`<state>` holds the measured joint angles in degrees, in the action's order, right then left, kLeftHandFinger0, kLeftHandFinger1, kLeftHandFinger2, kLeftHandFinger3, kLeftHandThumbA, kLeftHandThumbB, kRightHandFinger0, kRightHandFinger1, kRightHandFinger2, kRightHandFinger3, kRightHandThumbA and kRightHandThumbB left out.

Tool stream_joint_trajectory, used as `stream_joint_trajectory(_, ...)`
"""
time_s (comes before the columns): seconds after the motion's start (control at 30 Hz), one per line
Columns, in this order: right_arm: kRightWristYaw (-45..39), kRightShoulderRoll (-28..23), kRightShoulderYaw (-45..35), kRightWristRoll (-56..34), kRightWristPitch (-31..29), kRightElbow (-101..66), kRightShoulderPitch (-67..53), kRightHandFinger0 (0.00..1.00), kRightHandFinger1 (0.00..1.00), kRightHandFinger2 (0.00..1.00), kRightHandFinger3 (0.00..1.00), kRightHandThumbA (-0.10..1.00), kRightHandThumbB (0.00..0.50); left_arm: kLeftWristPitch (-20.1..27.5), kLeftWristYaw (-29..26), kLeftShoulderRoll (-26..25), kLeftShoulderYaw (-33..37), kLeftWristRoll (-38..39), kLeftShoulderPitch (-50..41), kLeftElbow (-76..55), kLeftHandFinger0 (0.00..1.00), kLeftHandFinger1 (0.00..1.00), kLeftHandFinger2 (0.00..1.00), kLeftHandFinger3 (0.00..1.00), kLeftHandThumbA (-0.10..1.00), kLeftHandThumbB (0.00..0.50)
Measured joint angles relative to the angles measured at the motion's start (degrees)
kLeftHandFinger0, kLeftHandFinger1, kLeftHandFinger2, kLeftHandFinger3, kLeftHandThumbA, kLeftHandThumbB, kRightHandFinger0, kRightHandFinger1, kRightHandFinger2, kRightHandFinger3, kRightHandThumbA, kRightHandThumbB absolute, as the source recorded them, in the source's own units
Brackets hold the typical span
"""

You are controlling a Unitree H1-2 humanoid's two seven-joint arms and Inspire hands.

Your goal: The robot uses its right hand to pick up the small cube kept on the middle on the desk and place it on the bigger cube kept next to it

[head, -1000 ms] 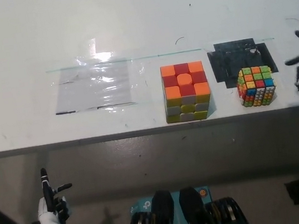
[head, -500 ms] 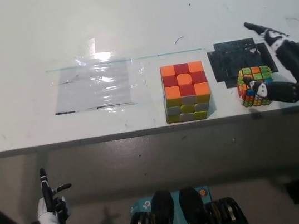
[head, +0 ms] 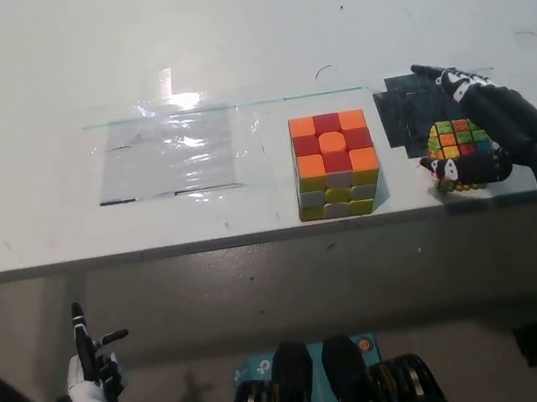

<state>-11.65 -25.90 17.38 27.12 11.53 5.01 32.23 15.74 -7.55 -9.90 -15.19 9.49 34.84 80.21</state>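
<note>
Since half-second ago, our right hand (head: 486,133) wraps small cube (head: 458,145) near bench front edge; grip looks closing, not firm. Next: lift onto bigger cube (head: 335,164). Left hand (head: 89,374) rests low, fingers apart.

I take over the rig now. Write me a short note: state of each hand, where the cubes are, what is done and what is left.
Right hand: black, wrapped around the small cube from its right side, fingers at its front and behind it; a firm grasp cannot be confirmed.
Left hand: white, resting below the desk edge at lower left, fingers apart, holding nothing.
Small cube: on the desk, by the black patch.
Bigger cube: on the desk, left of the small one, apart from it, top free.
Done: reach to the small cube.
Left: close, lift, place it on the bigger cube.
</note>
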Motion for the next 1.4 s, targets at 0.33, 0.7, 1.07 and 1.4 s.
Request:
stream_joint_trajectory(0.33, 1.1, 1.0, 0.0, 0.9, -4.5, 9.2, 0.8, 1.0, 1.0, 1.0, 1.0, 0.64, 0.466, -0.1, 0.0, -0.2, 0.2, 0.0, 0.8, 0.0, 0.0, 0.0, 0.0, 0.02, 1.0, 0.5)
stream_joint_trajectory(0.7, 4.3, 2.5, -1.0, 1.0, -9.6, 15.0, 0.8, 1.0, 1.0, 1.0, 1.0, 0.52, 0.427, -0.2, 0.0, -1.2, 0.2, 0.1, 2.7, 0.2, 0.0, 0.0, 0.0, 0.01, 1.0, 0.5)
stream_joint_trajectory(1.07, 8.9, 3.0, -0.9, 2.8, -15.6, 21.0, 1.6, 1.0, 1.0, 1.0, 1.0, 0.49, 0.325, -0.2, 0.0, -1.3, 0.2, 0.2, 3.9, -0.6, 0.02, 0.1, 0.27, 0.34, 1.0, 0.491)
stream_joint_trajectory(1.4, 18.4, 2.0, 2.8, 10.6, -20.1, 25.6, 4.0, 0.0, 0.0, 0.1, 1.0, -0.09, 0.13, -0.2, -0.1, -1.3, 0.9, 0.0, 3.5, -4.4, 0.31, 0.42, 0.61, 0.6, 1.0, 0.249)
